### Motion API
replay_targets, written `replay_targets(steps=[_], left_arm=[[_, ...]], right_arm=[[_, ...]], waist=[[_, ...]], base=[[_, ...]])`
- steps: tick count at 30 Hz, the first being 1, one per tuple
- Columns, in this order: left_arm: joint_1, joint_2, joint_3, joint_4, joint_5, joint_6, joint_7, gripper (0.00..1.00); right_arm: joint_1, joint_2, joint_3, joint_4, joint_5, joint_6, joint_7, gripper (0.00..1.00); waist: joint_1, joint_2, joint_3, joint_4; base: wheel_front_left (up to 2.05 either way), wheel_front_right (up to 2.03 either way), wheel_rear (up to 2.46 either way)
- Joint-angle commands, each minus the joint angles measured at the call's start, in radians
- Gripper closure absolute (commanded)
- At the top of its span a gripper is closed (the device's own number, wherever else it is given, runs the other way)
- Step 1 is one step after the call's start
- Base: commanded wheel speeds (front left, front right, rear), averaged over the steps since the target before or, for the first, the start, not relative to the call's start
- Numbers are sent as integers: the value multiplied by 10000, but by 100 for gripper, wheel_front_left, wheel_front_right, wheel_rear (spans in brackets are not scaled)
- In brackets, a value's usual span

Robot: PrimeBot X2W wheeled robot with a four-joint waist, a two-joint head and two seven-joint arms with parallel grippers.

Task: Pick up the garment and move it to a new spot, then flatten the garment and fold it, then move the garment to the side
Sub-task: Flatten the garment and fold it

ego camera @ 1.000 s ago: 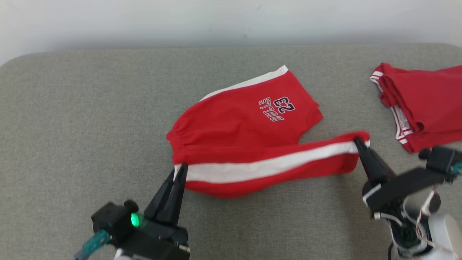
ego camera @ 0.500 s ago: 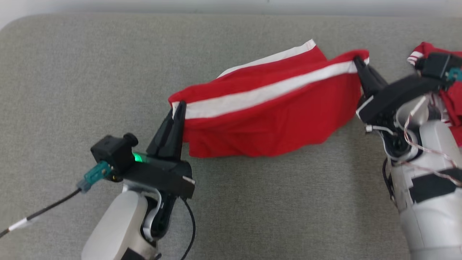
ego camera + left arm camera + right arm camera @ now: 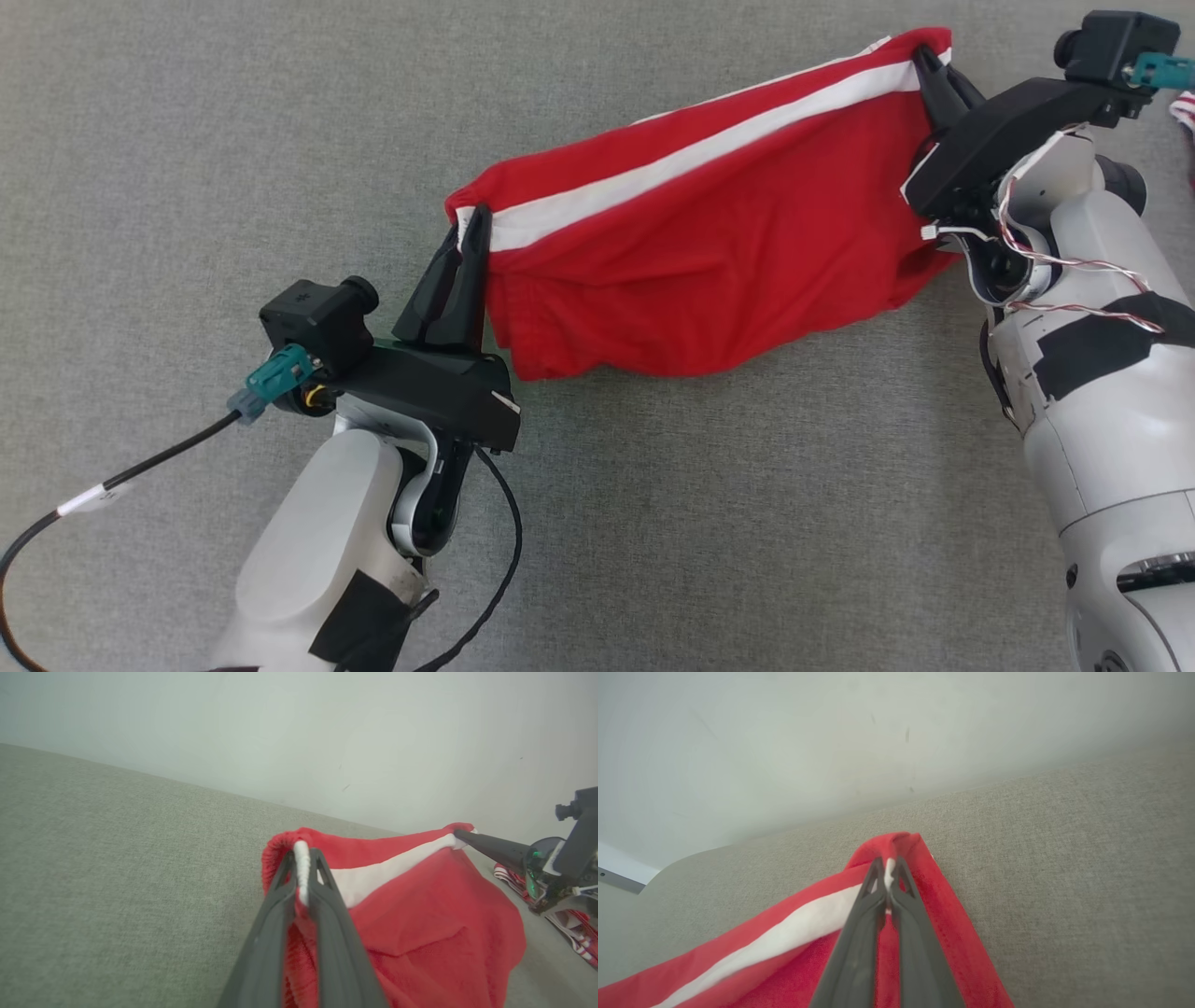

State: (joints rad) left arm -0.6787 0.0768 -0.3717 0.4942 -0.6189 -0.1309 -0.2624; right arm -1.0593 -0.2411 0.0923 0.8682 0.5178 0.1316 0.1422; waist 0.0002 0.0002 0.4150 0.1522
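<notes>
Garment (image 3: pixel 709 271): red shorts with a white side stripe, in the upper middle of the head view, stretched between both grippers. Striped edge uppermost and taut, rising from centre left to the upper right. Red cloth hanging slack beneath, lower edge bunched in soft folds.
Left gripper (image 3: pixel 471 224): centre left of the head view, pointing up the frame. Clamped narrow on the garment's left corner, at the gathered end of the white stripe. White cloth pinched in the claw at mid-frame of the left wrist view.
Right gripper (image 3: pixel 924 58): upper right of the head view. Closed tight on the other end of the stripe, at the hem corner. Red-and-white cloth nipped at the centre of the right wrist view.
Grey padded surface (image 3: pixel 187 140): beneath everything. Contact with the garment's lower edge: cannot tell.
Second red garment (image 3: pixel 572 924): right edge of the left wrist view, white-striped trim, lying on the surface, apart from the held shorts.
Wall (image 3: pixel 280 728): pale, across the top of both wrist views.
Cable (image 3: pixel 140 467): black, lower left of the head view, running off the left wrist.
</notes>
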Motion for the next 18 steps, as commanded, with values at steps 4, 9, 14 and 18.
replay_targets(steps=[4, 9, 14, 18], left_arm=[[-139, -58, 54, 100, 303, 12, -32, 0], [202, 29, 259, 55, 786, 12, -32, 0], [695, 29, 827, -270, 1244, 12, -32, 0], [1543, 17, 1921, -1200, 2120, 134, -32, 0]], right_arm=[[-324, 97, 316, 560, 114, -24, -491, 0], [-186, -24, 908, 843, 467, -24, -745, 0], [191, -438, 1571, 737, 837, -24, -1054, 0], [788, -924, 2232, 681, 1139, -24, -1207, 0]], waist=[[-2, -2, -23, 45], [-2, -2, -329, -133], [-2, -2, -635, -238], [-2, -2, -981, -285]], base=[[0, 0, 0], [0, 0, 0], [0, 0, 0], [0, 0, 0]])
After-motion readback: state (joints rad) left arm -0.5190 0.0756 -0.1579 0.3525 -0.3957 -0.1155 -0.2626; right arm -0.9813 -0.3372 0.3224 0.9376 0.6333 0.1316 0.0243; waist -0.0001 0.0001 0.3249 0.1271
